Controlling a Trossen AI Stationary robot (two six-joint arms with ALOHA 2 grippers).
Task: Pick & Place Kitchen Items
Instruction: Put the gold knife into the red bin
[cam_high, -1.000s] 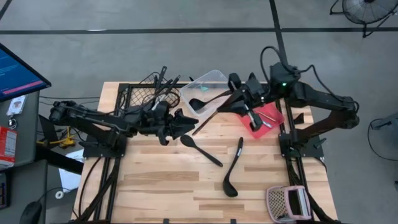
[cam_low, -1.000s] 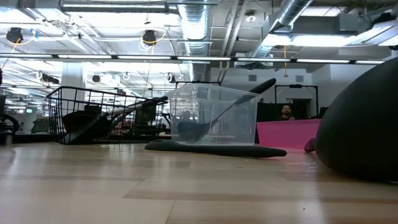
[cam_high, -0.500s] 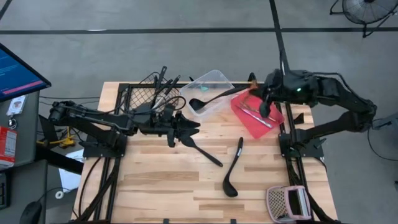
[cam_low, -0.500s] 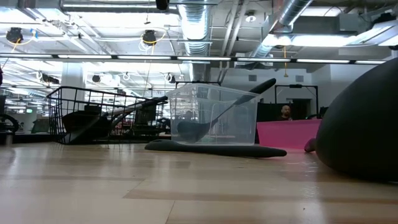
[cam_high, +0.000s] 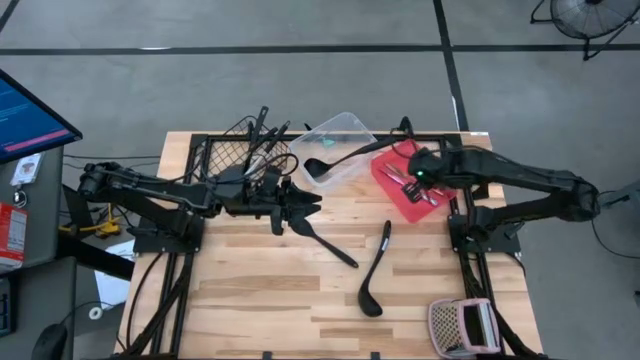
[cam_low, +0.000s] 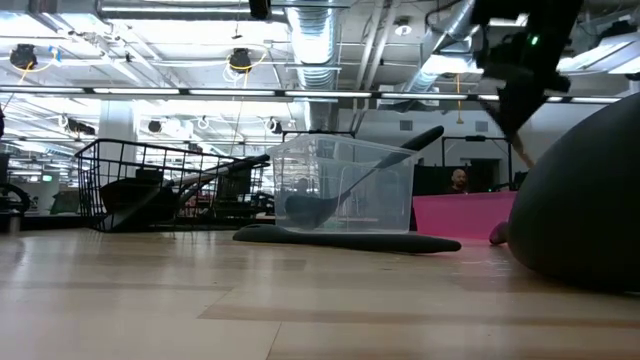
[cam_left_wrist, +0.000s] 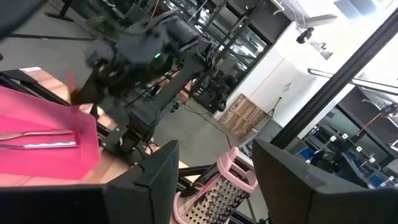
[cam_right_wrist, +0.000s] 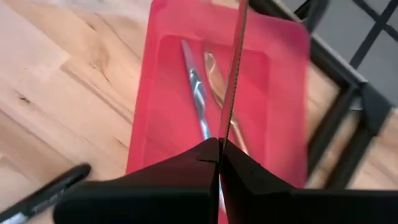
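Steel utensil: thin, stiff, light, slippery | pinched at 1 end in your right gripper, over red tray | tray holds 2 pieces | grip mid-shank for control | left gripper part open, near spoon.

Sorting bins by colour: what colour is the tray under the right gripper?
Red, slightly pinkish; the tray shows best in the right wrist view, below the right gripper.
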